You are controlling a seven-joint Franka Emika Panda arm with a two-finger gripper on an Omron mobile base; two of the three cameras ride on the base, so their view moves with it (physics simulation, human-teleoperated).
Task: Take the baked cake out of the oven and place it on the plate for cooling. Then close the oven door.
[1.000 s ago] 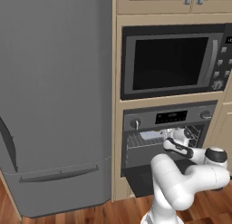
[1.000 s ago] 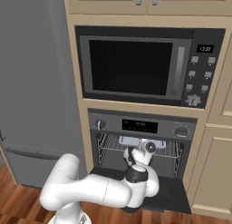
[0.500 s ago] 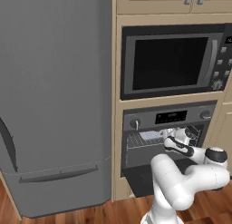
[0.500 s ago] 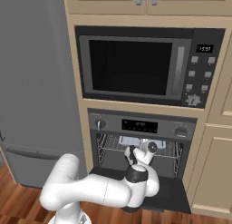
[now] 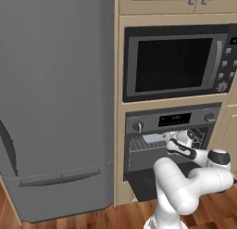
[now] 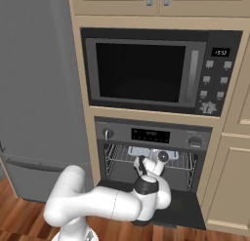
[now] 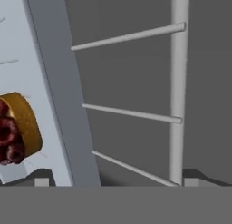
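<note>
Cake (image 7: 16,130) remains inside the oven (image 6: 152,157), resting on a pale grey tray (image 7: 31,73) on the wire rack (image 7: 149,114). In the hand view it sits at the 9 o'clock edge of the frame: a golden-sided round with a dark red-brown top, only partly in frame. Nothing is held, so removal is not yet done.

The oven door (image 6: 171,206) stands lowered and open, which clears access. Judged from that, three steps are outstanding: gripping the cake, setting it on the plate, and shutting the door.

Arm pose: the white arm rises from the base, bends at the elbow and reaches forward, the wrist at the mouth of the cavity just above the lowered door. The gripper (image 5: 185,136) points into the oven toward the rack, at about 10 o'clock from the elbow in the left base view. Its jaws are spread wide and empty, with the two tips at the lower corners of the hand view and bare rack wires between them.

The cake lies off to one side of the jaw line, so a sideways correction appears necessary before closing.
</note>
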